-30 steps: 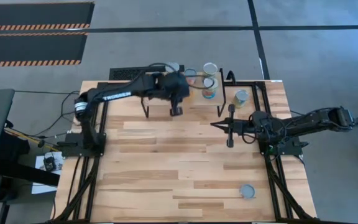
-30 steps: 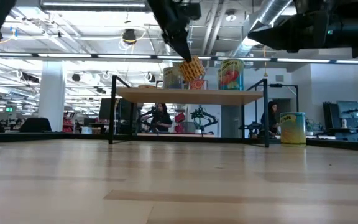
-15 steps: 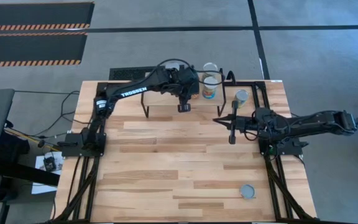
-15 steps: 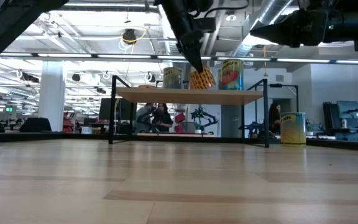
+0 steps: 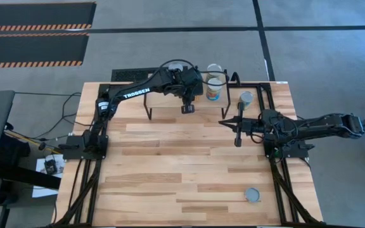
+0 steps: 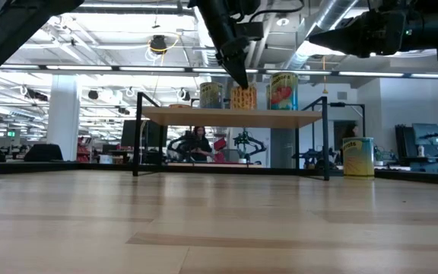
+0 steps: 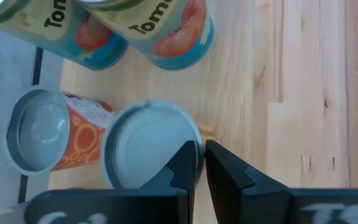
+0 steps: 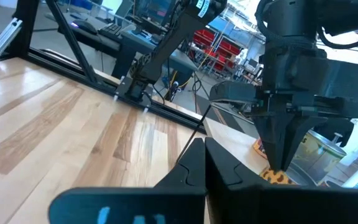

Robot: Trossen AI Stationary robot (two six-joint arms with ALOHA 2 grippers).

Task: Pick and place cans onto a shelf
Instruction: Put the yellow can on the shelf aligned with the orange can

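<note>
left hand (image 6: 242, 78): you're pinching the orange can (image 6: 243, 98) by its rim, on shelf (image 6: 204, 116)
right hand (image 5: 236, 124): clenched, empty
handling: rigid, slick; grip the sides

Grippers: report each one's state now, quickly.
Left gripper: closed on the rim of the orange can, which stands upright on the shelf.
Right gripper: closed, holding nothing, above the table.
</note>
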